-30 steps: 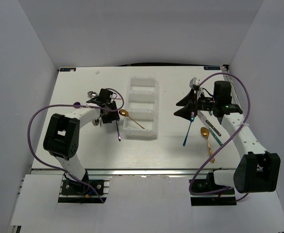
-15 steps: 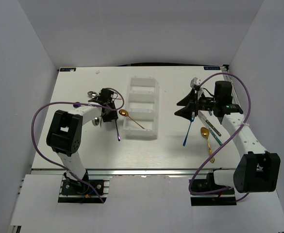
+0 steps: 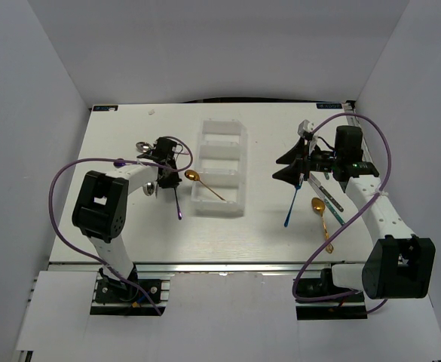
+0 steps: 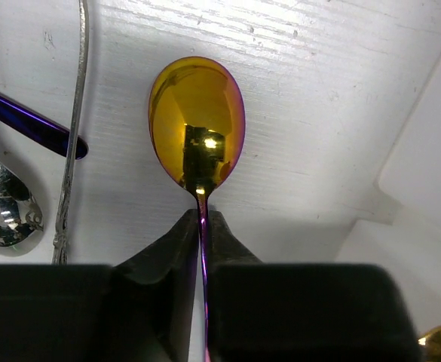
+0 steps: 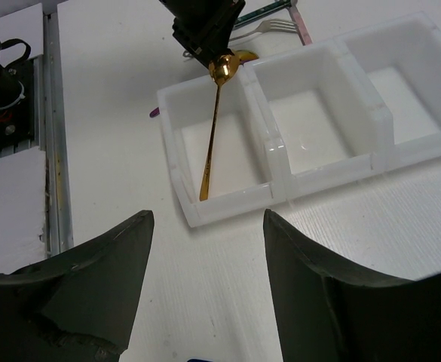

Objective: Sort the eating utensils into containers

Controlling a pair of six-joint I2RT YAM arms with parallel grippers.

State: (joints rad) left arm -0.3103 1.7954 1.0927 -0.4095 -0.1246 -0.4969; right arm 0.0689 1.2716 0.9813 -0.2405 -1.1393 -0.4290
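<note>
My left gripper (image 3: 168, 163) is shut on the neck of an iridescent purple spoon (image 4: 197, 124), just left of the white containers tray (image 3: 218, 213). The spoon's handle (image 3: 177, 204) trails toward the near edge. A gold spoon (image 3: 193, 176) rests with its bowl on the tray's left rim and its handle down in the nearest compartment (image 5: 212, 143). My right gripper (image 3: 282, 167) stands open to the right of the tray, with nothing between its fingers (image 5: 122, 249). Beneath it lies a blue spoon (image 3: 293, 200).
A silver spoon (image 4: 1, 211), a thin silver handle (image 4: 73, 128) and a dark purple handle (image 4: 32, 124) lie left of the held spoon. On the right, a gold spoon (image 3: 322, 215) and a dark-handled utensil (image 3: 330, 200) lie by the right arm. The tray wall (image 4: 424, 173) is close on the left gripper's right.
My left gripper has closed onto the purple spoon's neck. The spoon's handle tip has swung a little to the left. The right arm has stayed still.
</note>
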